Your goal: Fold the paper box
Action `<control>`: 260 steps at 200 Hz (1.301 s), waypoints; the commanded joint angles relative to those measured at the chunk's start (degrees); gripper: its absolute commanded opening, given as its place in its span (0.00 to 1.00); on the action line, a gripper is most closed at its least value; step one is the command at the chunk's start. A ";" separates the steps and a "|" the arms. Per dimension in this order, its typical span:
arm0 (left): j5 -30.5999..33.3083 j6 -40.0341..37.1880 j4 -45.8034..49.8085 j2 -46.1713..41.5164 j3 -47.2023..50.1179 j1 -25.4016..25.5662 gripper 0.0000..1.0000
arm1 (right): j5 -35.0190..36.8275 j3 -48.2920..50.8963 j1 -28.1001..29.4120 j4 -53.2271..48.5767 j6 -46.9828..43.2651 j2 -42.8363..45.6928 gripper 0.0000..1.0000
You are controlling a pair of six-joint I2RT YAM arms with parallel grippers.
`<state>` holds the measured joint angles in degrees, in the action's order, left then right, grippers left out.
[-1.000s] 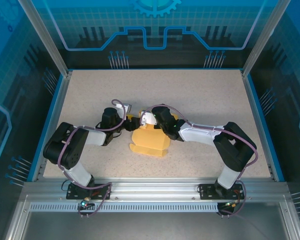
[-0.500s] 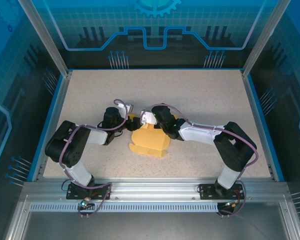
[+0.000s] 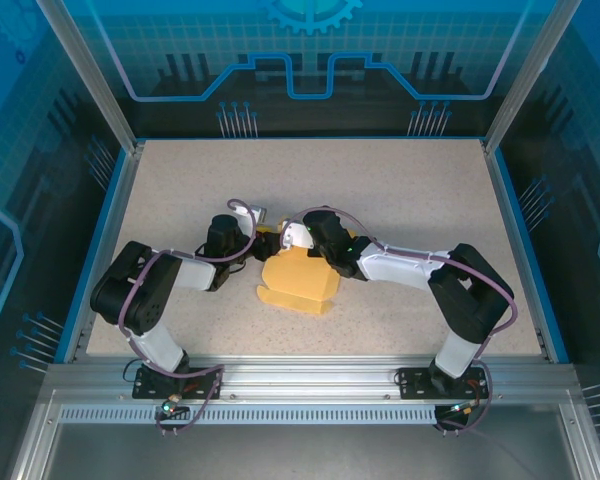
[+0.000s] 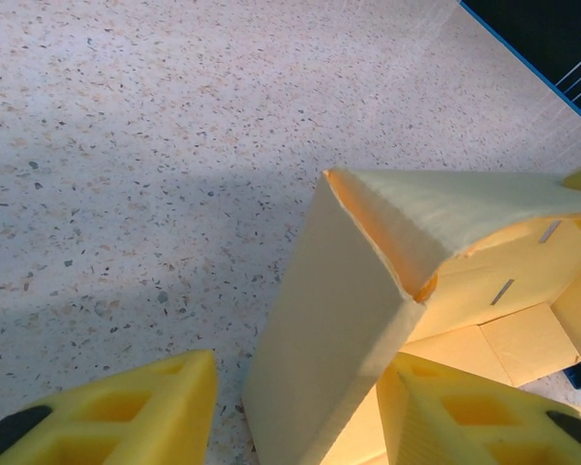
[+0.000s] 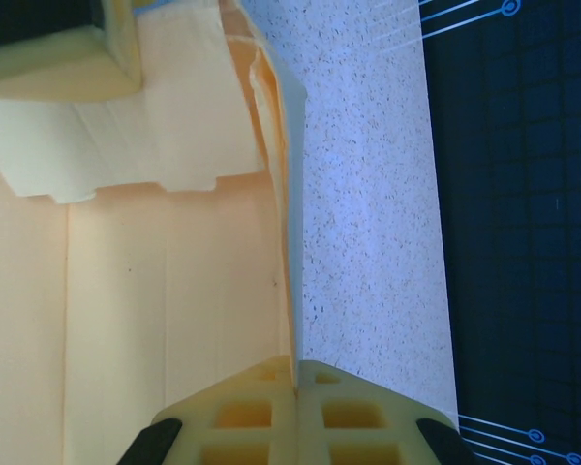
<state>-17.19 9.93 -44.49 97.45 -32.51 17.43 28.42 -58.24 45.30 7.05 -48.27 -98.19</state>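
Could crease or tear the paper box [image 3: 300, 283] from here: thin card, taken from two sides at once. Risks buckling the raised panel by clamping the left hand [image 4: 295, 392] off the fold line, or dragging the whole sheet across the worktop [image 3: 410, 200] by pulling against the other grip. Risks also losing the thin edge out of the right hand [image 5: 295, 383], with the half-made folds springing open.

Finds the box partly folded near the middle of the worktop, a little toward the near edge, well apart from every corner. Shows the left hand spread at the box's far left corner, one upright panel between its fingers [image 4: 126, 412]: close against the finger on the box's side, apart from the outer finger, bare worktop between. Shows the right hand pressed together at the box's far edge, seemingly pinching the thin top edge of a side wall.
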 commanded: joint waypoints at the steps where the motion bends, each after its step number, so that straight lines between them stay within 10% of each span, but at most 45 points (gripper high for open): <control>1: 2.04 -1.36 -3.55 0.49 0.36 0.05 0.46 | -4.04 -0.89 -0.17 -3.71 1.41 1.59 0.00; 260: 12.43 -1.65 -10.12 6.06 -1.15 3.21 0.46 | -6.83 0.14 0.75 -4.85 4.75 3.18 0.00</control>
<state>-8.97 8.86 -52.86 102.35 -32.53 20.71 24.91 -58.28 45.32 5.10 -44.71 -96.97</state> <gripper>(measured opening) 0.480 0.052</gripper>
